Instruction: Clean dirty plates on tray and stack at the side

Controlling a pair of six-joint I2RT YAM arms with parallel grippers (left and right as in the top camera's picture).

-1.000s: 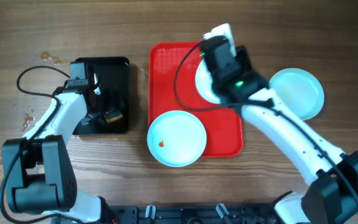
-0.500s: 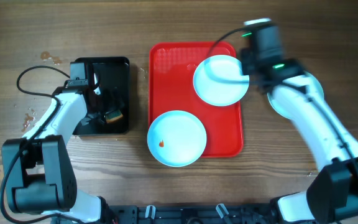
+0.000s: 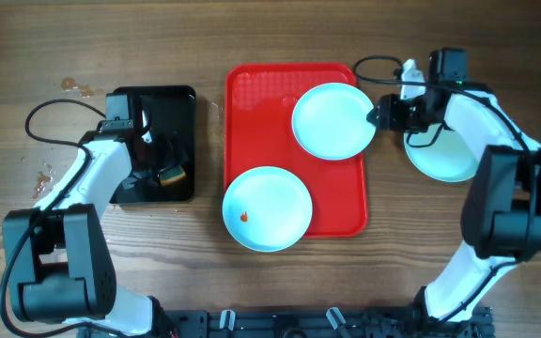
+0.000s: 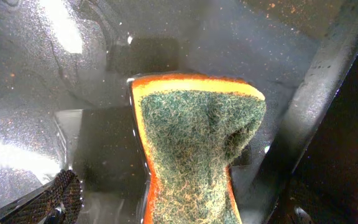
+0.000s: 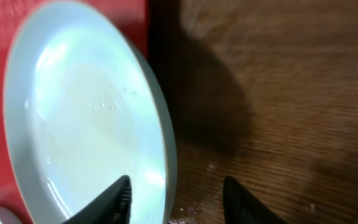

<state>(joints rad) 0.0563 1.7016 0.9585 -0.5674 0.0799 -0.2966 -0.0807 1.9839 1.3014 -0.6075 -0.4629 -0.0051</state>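
The right jaws stand apart astride the rim of one pale blue plate (image 5: 86, 124). One finger (image 5: 114, 199) is over its clean face, and the other (image 5: 244, 202) is over bare worktop (image 5: 291, 93) just outside. This plate lies on the red tray (image 3: 252, 103), overhanging the edge nearest the jaws. A second plate (image 3: 267, 208), smeared orange, sits well beyond it on the tray. A third (image 3: 451, 158) rests on the worktop behind the jaws, partly under the arm. The left jaws stand apart either side of a sponge (image 4: 194, 137) in the black tray (image 3: 172, 103).
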